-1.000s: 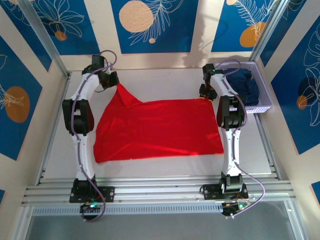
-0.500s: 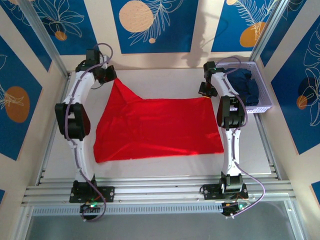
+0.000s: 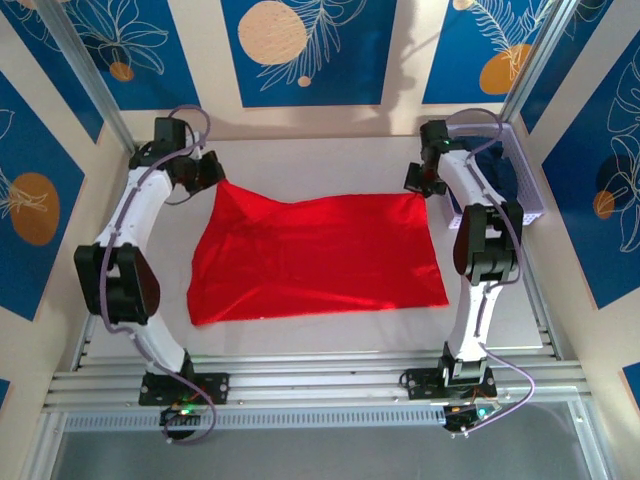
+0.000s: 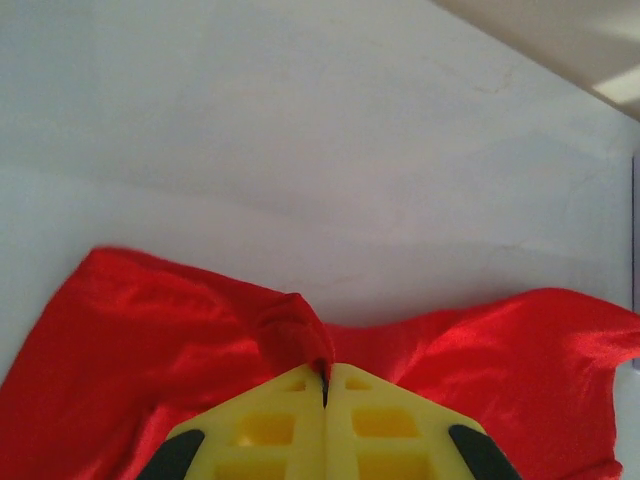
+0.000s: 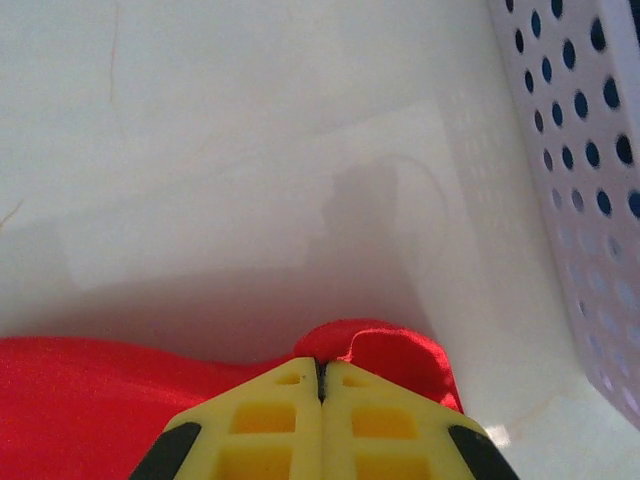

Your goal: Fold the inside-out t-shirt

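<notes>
Now the t-shirt (image 3: 315, 255) is clenched at both far corners by the jaws, its left corner pulled farther outward.

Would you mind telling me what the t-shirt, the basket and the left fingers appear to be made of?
The t-shirt looks like soft red knit cloth with a slight sheen: it drapes and puckers where it is pinched. The basket is probably rigid moulded plastic, pale and matt, with regular round holes. The left fingers are likely hard yellow plastic, matt, with square recesses.
</notes>
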{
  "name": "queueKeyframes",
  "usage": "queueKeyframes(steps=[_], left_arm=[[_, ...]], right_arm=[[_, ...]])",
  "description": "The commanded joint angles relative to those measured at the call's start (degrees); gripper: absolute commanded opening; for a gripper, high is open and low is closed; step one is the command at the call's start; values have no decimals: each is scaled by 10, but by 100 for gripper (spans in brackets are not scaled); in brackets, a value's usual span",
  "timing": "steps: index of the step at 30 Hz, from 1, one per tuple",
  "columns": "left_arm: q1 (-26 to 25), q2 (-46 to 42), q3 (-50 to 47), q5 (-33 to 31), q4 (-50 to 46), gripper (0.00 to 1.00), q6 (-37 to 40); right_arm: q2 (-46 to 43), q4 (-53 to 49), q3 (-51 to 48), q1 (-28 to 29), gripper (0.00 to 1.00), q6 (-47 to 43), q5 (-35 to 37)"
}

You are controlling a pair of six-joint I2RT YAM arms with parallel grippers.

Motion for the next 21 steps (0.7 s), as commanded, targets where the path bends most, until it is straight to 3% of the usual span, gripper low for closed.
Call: queueKeyframes(steps=[1, 13, 21], left_arm=[[4, -55, -32, 16, -31, 0, -18], [12, -176, -148, 65, -91, 0, -28], [25, -215, -203, 61, -124, 0, -11]], right_arm=[[-42, 8, -42, -3, 0, -15, -22], [-130, 10, -154, -4, 0, -16, -9], [-149, -5, -195, -3, 0, -19, 18]])
